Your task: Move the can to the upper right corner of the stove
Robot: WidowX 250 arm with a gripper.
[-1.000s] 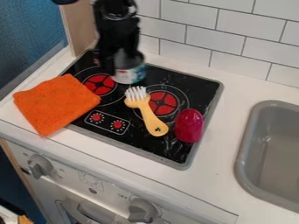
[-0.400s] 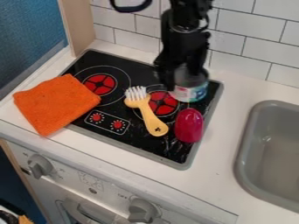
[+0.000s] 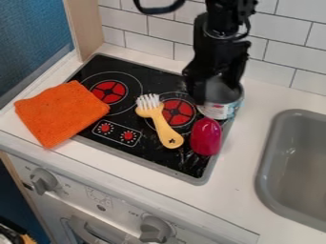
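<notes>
Camera view: late stage of a can transfer on a toy stove. The can (image 3: 224, 108), open-topped and labelled round its side, is at the far right of the stove (image 3: 200, 181), over the corner region and overlapping the right border. The gripper (image 3: 212, 92) hangs over it from the far side, closed on the can, its opening limited to what it grasps; the exact gap cannot be told. Whether the base bears on the surface or is just above it cannot be told either.

The magenta object (image 3: 207, 137) lies just to the near side of the can. Left of these is the yellow brush (image 3: 165, 128), bristles toward the far side, beside the right burner (image 3: 178, 112). The orange cloth (image 3: 62, 113) covers part of the left border, near the left burner (image 3: 109, 92). The sink (image 3: 263, 164) is set into the counter (image 3: 255, 102) at right.

Progress, as judged: the sideways carry appears nearly complete. A small leftward correction may be needed to seat the can within the border; lowering, if required, release and withdrawal remain.
</notes>
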